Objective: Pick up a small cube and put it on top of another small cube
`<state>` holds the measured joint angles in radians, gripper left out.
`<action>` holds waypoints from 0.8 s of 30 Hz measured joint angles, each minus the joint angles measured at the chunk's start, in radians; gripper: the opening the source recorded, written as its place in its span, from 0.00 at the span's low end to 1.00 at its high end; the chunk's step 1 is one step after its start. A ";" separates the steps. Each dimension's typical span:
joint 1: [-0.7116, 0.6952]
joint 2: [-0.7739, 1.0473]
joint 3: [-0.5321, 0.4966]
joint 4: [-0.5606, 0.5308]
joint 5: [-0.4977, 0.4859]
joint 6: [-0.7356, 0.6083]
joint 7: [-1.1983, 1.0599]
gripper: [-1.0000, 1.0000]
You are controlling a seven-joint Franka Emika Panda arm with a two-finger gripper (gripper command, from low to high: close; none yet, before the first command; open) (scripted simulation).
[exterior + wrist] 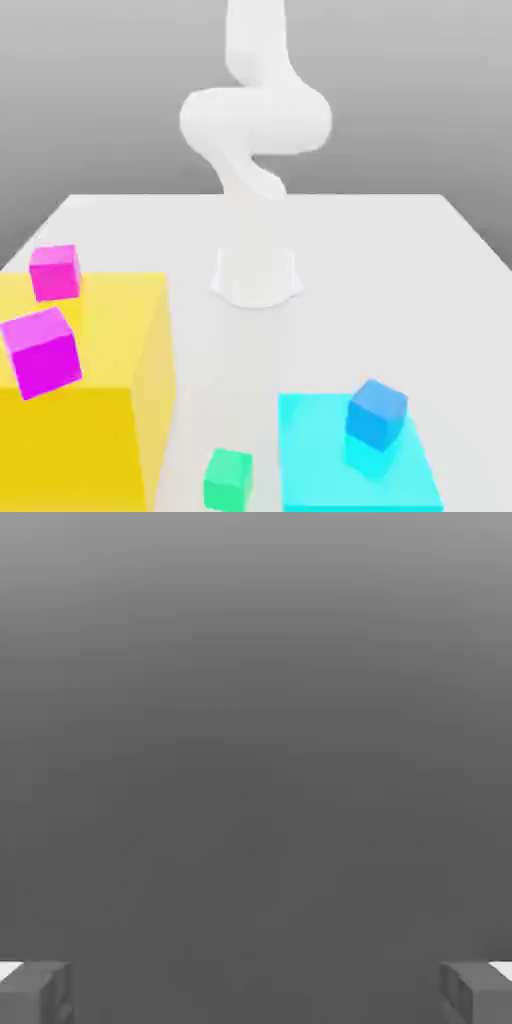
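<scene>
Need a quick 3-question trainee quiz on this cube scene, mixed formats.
1. True or false: the small green cube rests on the cyan slab.
2. Multiple choice: what does the blue cube sit on? A) the yellow block B) the cyan slab C) the bare white table
3. Fill in: the two cubes at the yellow block are coloured ____.

Key
1. False; it sits on the table between the yellow block and the cyan slab.
2. B
3. Magenta: the upper magenta cube and the lower magenta cube.
</scene>
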<state>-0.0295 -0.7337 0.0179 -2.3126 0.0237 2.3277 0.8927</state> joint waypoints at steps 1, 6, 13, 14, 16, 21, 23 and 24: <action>-0.012 0.029 0.008 -0.005 0.009 0.012 0.041 0.50; -0.072 0.161 0.054 -0.030 0.048 0.067 0.234 0.50; -0.148 0.344 0.122 -0.066 0.072 0.144 0.523 0.50; -0.158 0.370 0.132 -0.070 0.072 0.155 0.567 0.50; -0.180 0.422 0.153 -0.080 0.071 0.177 0.655 0.50; -0.218 0.555 0.189 -0.106 0.046 0.235 0.890 0.50; -0.227 0.608 0.197 -0.116 0.030 0.257 0.989 0.50; -0.233 0.635 0.200 -0.121 0.020 0.268 1.040 0.50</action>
<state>-0.2621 -0.0987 0.2177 -2.4339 0.0440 2.5961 1.9324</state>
